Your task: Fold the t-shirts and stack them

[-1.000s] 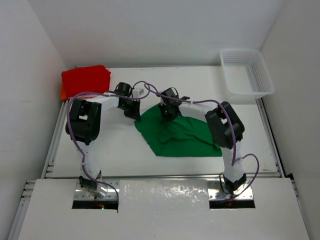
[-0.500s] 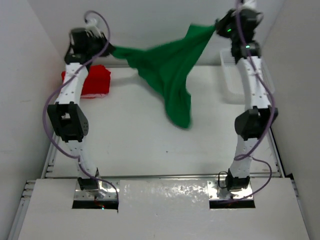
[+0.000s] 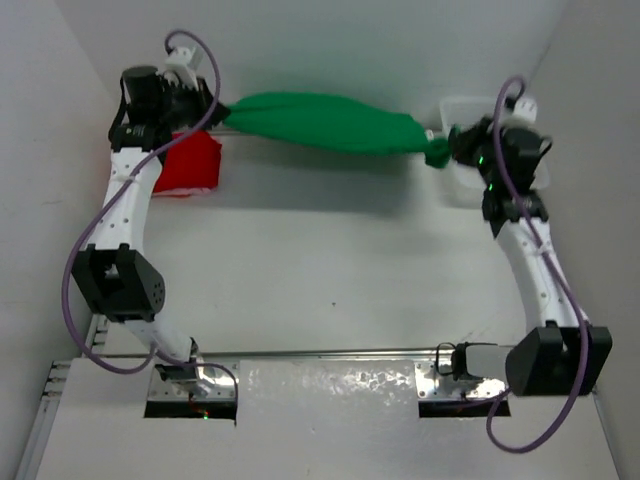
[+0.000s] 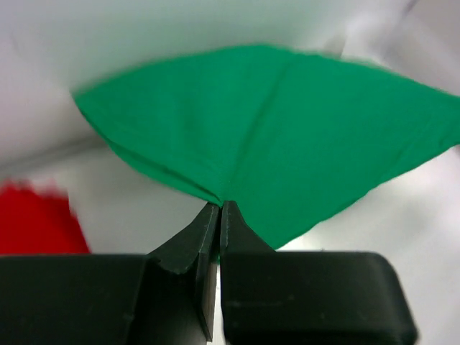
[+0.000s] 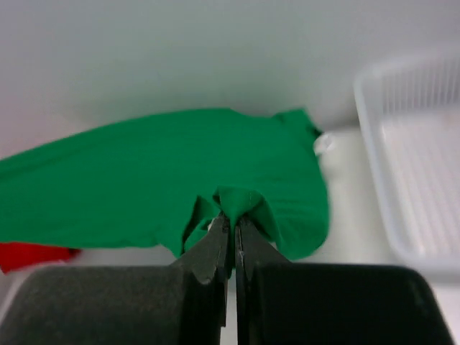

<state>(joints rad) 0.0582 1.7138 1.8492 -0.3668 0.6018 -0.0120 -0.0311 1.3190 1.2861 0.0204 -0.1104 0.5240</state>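
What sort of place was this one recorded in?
Most likely a lab test cell: a white table boxed in by plain white panels, with the left arm and right arm bolted at its near edge, stretching a green t-shirt between them.

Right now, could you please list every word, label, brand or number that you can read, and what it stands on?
None: no text, label or number shows on the green t-shirt, the red t-shirt or the white basket.
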